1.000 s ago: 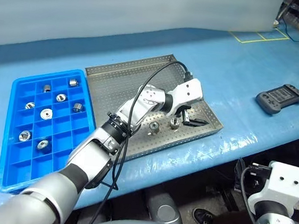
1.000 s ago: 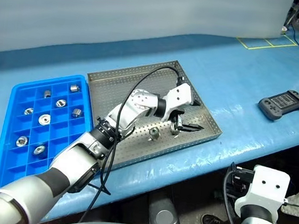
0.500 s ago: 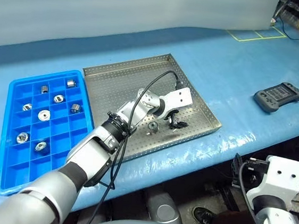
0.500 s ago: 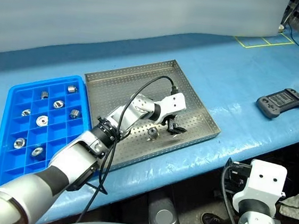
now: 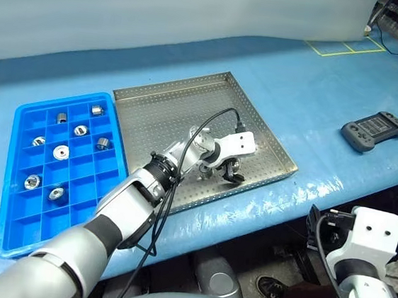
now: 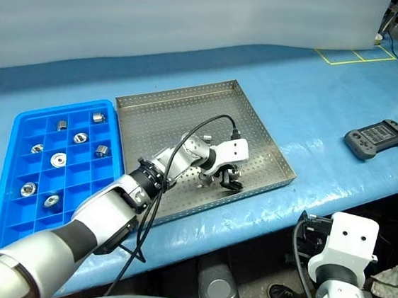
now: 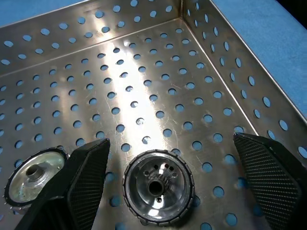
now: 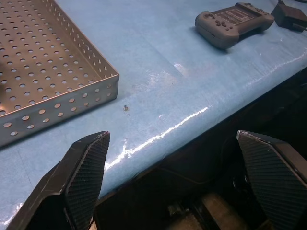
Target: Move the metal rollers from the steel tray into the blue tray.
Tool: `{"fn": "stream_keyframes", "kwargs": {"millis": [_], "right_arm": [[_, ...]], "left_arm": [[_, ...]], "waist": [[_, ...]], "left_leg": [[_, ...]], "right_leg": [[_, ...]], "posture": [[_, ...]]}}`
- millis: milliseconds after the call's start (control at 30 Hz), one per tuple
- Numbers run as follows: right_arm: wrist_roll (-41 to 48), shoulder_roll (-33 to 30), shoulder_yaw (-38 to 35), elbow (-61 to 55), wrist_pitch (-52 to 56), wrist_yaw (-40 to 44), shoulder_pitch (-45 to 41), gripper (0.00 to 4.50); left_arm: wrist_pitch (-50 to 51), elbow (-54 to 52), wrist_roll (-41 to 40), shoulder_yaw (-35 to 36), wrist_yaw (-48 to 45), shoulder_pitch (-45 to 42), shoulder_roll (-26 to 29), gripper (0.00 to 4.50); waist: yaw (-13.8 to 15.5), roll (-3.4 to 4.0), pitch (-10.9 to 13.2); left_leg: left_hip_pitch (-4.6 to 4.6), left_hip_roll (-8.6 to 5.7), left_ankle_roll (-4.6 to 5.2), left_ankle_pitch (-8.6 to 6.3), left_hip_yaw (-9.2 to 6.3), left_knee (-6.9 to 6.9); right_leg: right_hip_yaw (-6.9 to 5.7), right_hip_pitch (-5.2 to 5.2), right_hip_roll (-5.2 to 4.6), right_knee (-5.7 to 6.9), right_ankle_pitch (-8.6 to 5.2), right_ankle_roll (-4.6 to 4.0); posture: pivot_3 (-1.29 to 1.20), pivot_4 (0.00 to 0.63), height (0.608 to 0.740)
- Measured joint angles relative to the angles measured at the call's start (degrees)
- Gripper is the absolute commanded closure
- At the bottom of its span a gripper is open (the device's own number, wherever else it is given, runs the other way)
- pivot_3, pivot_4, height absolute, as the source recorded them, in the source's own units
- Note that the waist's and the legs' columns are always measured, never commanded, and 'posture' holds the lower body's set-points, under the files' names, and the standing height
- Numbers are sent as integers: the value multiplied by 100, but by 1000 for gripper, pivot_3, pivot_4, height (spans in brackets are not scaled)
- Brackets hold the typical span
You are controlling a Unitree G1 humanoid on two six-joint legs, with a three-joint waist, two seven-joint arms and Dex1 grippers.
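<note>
On steel tray (image 7: 144, 72), roller (image 7: 158, 186) stands bore-up between spread left pincer (image 7: 177, 182) fingers; right pincer (image 8: 182, 177) spread too.

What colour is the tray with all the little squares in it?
The blue tray is bright blue. It shows best in the left eye view.

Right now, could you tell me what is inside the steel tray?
Two metal rollers lie on the steel tray, one between the open left gripper fingers. The arm covers some floor.
</note>
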Motion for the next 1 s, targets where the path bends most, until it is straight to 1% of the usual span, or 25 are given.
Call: {"fn": "stream_keyframes", "kwargs": {"millis": [167,200,267,467,500,733,900,1000], "right_arm": [[-6,3,44,0,-2,-56,7,0],[-6,3,45,0,-3,-61,7,0],[-7,4,46,0,-3,-71,5,0],[-8,6,48,0,-1,-74,-35,0],[-8,6,47,-1,-1,-73,-48,0],[-1,3,47,-1,28,-66,-174,0],[45,-55,46,-1,147,-41,-318,0],[136,-146,44,-1,283,16,-588,0]], "left_arm": [[-220,245,163,-5,41,-91,-90,25],[-239,268,163,6,46,-94,-99,187],[-288,297,181,13,27,-95,-129,566],[-307,305,189,38,51,-95,-184,2607],[-307,305,188,53,50,-95,-183,2803],[-256,108,82,181,-170,-89,-156,2805],[195,-893,-394,578,-493,-50,-127,2805],[700,-1805,-829,969,-515,-3,-9,2805]], "waist": [[8,-1,0],[9,0,0],[15,1,-1],[7,2,-1],[9,2,-1],[31,2,-2],[63,5,-3],[107,5,-3]], "left_leg": [[0,-3,2,-1,0,0],[0,-3,3,-2,0,0],[0,-5,7,-4,0,0],[-5,-8,24,-13,8,-2],[-6,-8,24,-13,9,-3],[-11,-8,31,-17,17,-5],[-12,-7,39,-22,30,-5],[-3,-7,40,-22,39,-5]], "right_leg": [[2,4,-5,-7,1,3],[2,6,-6,-10,2,4],[2,10,-8,-18,3,7],[12,8,-8,-31,5,17],[12,7,-8,-33,5,18],[18,4,-8,-41,6,23],[30,0,-8,-43,8,29],[40,3,-6,-43,10,34]], "posture": [[-422,150,740],[-422,150,740],[-422,150,740],[-414,150,740],[-408,150,740],[-393,150,740],[-367,150,740],[-331,150,740]]}}
